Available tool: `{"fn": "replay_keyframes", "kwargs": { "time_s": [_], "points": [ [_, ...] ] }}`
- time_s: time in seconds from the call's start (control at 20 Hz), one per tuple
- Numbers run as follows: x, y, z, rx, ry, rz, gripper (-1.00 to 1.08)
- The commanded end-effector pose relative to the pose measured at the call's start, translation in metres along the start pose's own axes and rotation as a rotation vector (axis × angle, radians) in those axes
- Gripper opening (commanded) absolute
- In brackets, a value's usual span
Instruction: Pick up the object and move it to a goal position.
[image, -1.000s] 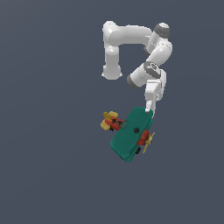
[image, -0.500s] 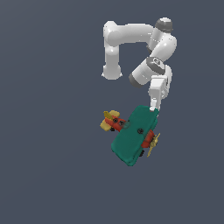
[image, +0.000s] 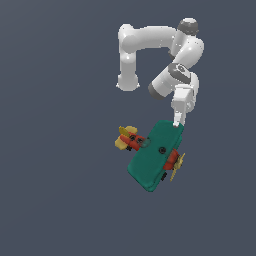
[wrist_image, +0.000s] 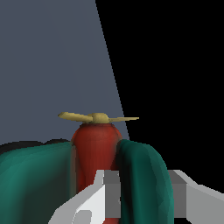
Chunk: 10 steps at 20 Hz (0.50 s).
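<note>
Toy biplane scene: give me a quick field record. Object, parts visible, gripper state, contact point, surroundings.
object: toy biplane, teal-green wings, red body
propeller: yellow, at the nose, toward the exterior view's right
tail: yellow, toward the exterior view's left
gripper: gripper, fingers either side of a wing edge
contact point: wing tip nearest the arm
grasp: appears closed on the wing
surroundings: plain grey ground, nothing else visible

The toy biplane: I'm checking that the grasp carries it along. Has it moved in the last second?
Barely, if at all. In the exterior view the toy biplane sits about the same distance below the arm's fixed base; the gripper pinches its wing edge.
</note>
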<state>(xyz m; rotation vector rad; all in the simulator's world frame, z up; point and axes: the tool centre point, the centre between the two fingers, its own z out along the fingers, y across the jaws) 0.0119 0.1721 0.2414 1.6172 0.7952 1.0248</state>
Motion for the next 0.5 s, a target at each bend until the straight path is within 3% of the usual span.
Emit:
{"fn": "replay_keyframes", "kwargs": {
  "time_s": [0.0, 0.45],
  "points": [
    [0.000, 0.001, 0.000, 0.000, 0.000, 0.001, -1.00],
    [0.006, 0.028, 0.008, -0.001, 0.000, 0.001, -1.00]
  ]
}}
